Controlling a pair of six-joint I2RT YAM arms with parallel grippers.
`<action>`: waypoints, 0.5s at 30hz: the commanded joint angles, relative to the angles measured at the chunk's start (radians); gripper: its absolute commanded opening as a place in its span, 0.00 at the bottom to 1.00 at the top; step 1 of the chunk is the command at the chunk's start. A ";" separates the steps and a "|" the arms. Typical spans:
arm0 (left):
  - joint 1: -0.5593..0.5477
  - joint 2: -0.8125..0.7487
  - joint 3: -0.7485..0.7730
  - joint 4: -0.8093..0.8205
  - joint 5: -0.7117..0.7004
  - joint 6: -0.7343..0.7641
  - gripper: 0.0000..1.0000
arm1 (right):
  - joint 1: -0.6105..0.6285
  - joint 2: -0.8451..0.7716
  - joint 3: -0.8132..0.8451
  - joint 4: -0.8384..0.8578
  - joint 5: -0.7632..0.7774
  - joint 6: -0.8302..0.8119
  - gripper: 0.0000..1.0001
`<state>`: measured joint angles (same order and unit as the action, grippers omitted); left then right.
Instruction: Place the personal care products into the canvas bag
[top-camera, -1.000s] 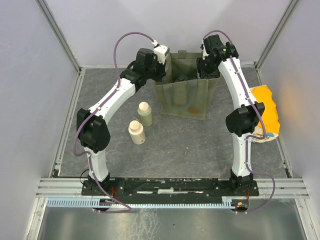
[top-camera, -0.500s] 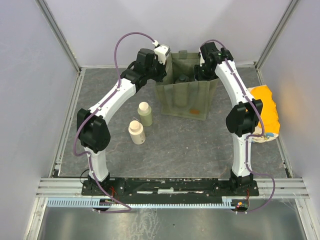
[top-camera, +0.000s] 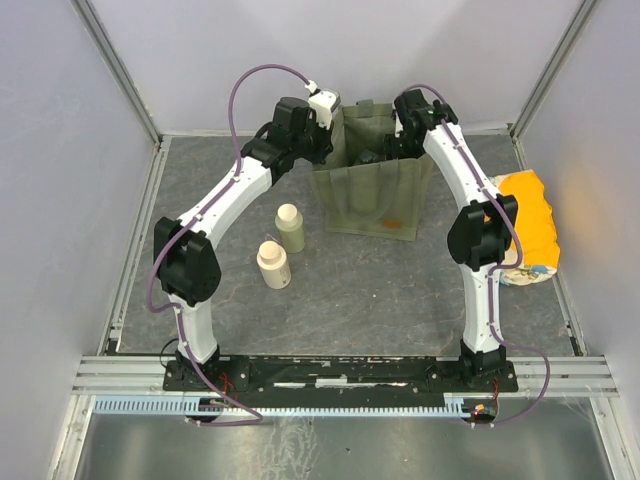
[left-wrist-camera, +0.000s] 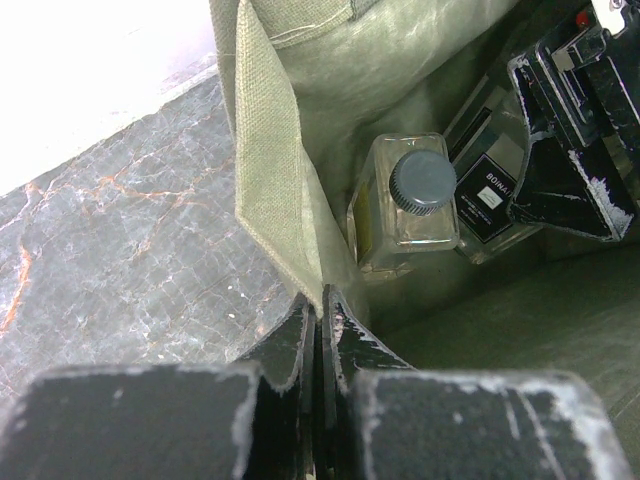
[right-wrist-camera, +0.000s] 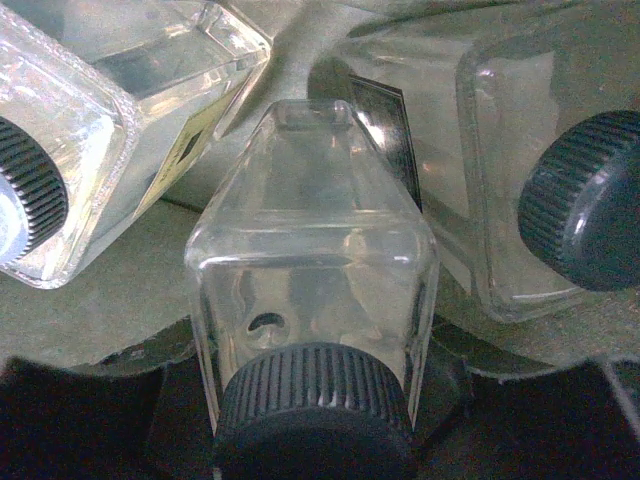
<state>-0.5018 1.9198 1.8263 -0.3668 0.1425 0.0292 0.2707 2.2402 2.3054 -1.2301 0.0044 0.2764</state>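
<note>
As canvas bag (top-camera: 372, 205) gapes, 3 bottles (right-wrist-camera: 310, 260) inside

In the left wrist view, a black label (left-wrist-camera: 488, 196) on a clear square bottle (left-wrist-camera: 500, 135) inside the canvas bag (left-wrist-camera: 270, 180) carries white capitals reading "BOINA", with the rest unclear. The white patch beneath them holds print too fine to read. In the right wrist view, a dark label (right-wrist-camera: 385, 120) and a yellowish label (right-wrist-camera: 185, 150) sit too steeply slanted to read.
</note>
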 joint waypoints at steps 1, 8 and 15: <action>-0.001 -0.021 0.007 -0.052 0.020 -0.004 0.03 | -0.019 -0.047 0.011 0.041 0.120 -0.001 0.04; -0.002 -0.022 0.006 -0.051 0.022 -0.005 0.03 | -0.021 -0.053 0.020 0.012 0.120 -0.015 0.51; -0.001 -0.018 0.004 -0.051 0.022 -0.002 0.03 | -0.019 -0.085 0.020 0.009 0.113 -0.028 0.78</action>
<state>-0.5014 1.9198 1.8263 -0.3668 0.1425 0.0292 0.2707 2.2360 2.3013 -1.2266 0.0490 0.2649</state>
